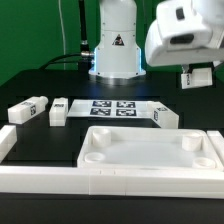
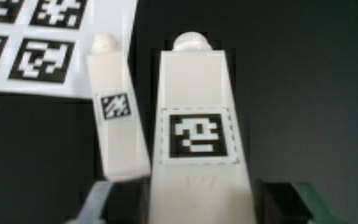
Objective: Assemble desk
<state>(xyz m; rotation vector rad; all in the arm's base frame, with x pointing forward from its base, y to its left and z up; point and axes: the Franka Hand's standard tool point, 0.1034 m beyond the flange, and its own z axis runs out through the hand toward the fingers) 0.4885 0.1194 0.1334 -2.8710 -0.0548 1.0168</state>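
The white tray-like tabletop (image 1: pixel 150 150) lies at the front of the black table. Two white legs (image 1: pixel 28 108) (image 1: pixel 59 110) lie to the exterior view's left of the marker board. A third leg (image 1: pixel 165 115) lies at the board's other end and also shows in the wrist view (image 2: pixel 114 110). My gripper (image 1: pixel 197 76) hangs above the table at the exterior view's right. In the wrist view my gripper (image 2: pixel 197 205) is shut on a fourth tagged leg (image 2: pixel 197 130), which points away from the camera and is held clear of the table.
The marker board (image 1: pixel 113 108) lies in front of the robot base (image 1: pixel 115 50) and shows in the wrist view (image 2: pixel 25 45). Long white border rails (image 1: pixel 40 180) run along the front and the exterior view's left edge.
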